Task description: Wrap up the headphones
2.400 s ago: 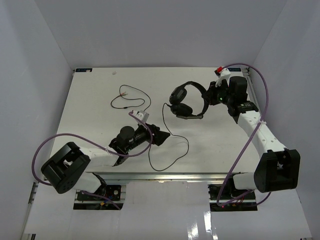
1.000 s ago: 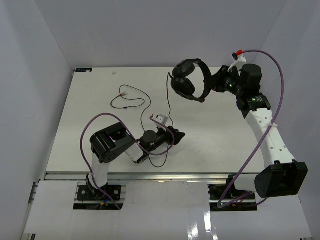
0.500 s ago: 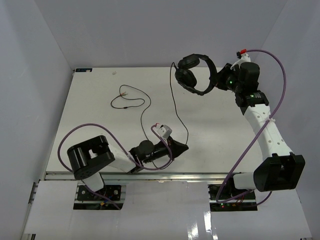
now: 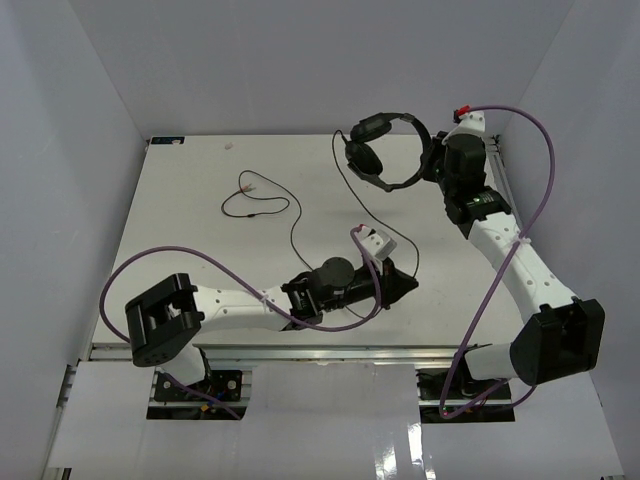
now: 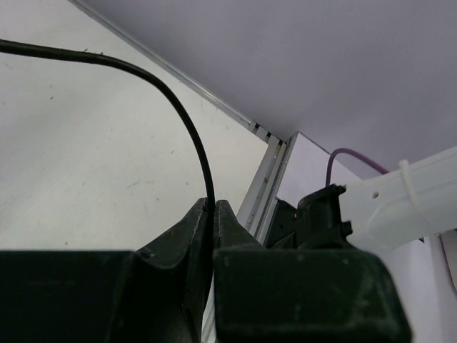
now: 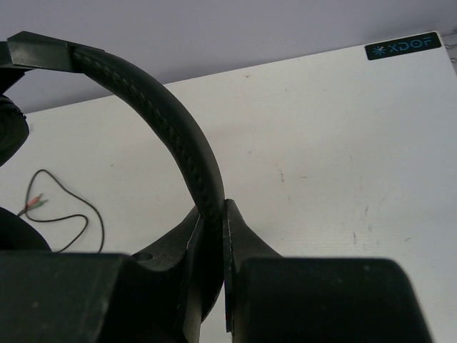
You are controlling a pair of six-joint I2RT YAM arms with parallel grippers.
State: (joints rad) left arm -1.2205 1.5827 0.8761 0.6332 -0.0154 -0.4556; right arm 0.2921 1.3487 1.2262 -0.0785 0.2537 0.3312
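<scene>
The black headphones hang above the table's far right part, and my right gripper is shut on their headband. The right wrist view shows that stitched headband pinched between my right gripper's jaws, with an earcup at the left edge. The thin black cord runs from the earcups down to my left gripper, well above the table's near right part. In the left wrist view the cord arcs down into my left gripper, which is shut on it. The cord's tail loops on the far left of the table.
Thick purple robot cables arc beside the right arm and a purple cable runs over the left arm. The table's metal front rail lies along its near edge. The right arm's base stands to the right of the left fingers. White walls enclose the table.
My left gripper has swept right along the table's near edge and closed on the cord. My right gripper has kept the lifted headphones and raised them slightly.
</scene>
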